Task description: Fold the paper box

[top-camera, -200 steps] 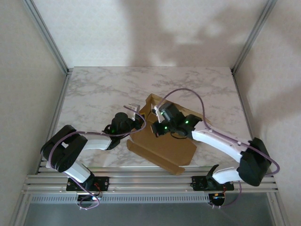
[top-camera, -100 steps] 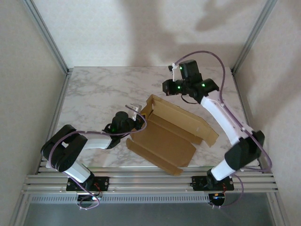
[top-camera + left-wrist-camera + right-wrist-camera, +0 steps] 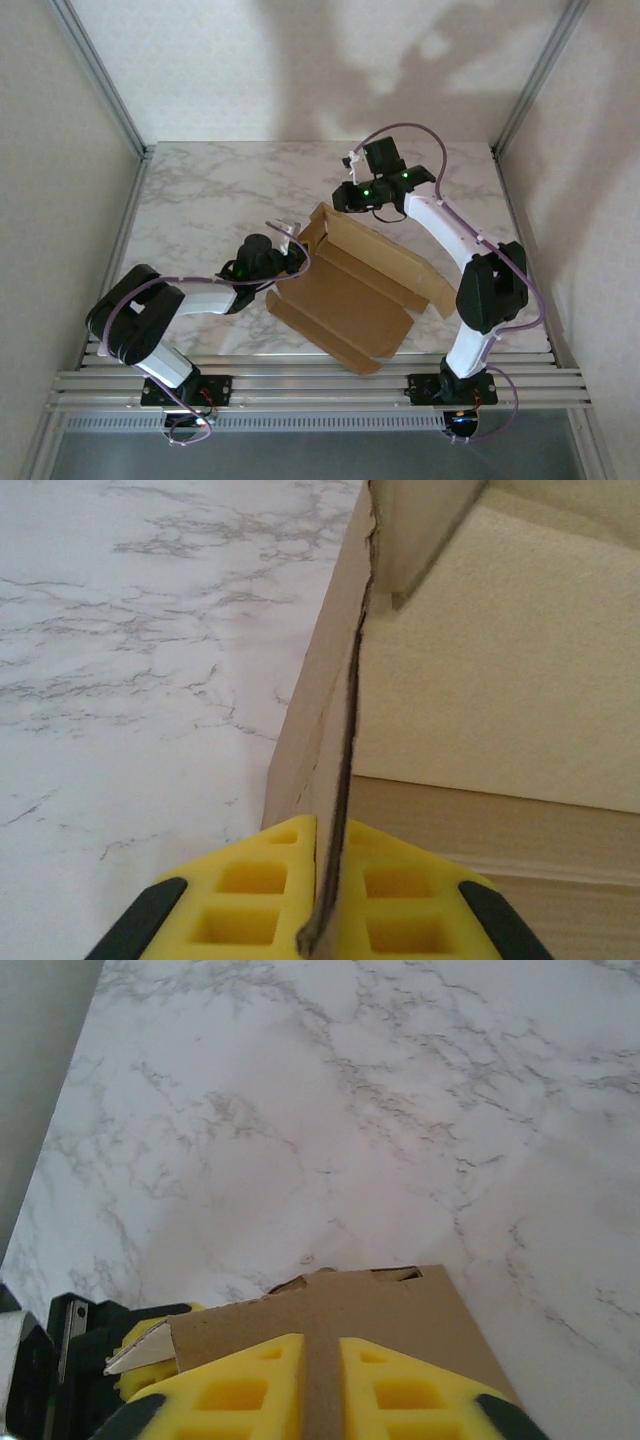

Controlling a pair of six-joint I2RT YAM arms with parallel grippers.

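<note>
While pinched by left hand [image 3: 330,880], paper box [image 3: 350,290] open

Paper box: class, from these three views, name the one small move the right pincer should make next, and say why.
Probably close the right pincer on the end flap of the paper box and tilt it inward. The flap's edge sits in line with that pincer's slightly parted jaws, while the left pincer grips the raised side wall, steadying the box.

The scene is lit softly and evenly; broad blurred shadows are cast on the back wall [image 3: 320,70]. In the left wrist view, the paper box [image 3: 480,700] is rendered soft at bottom centre.
</note>
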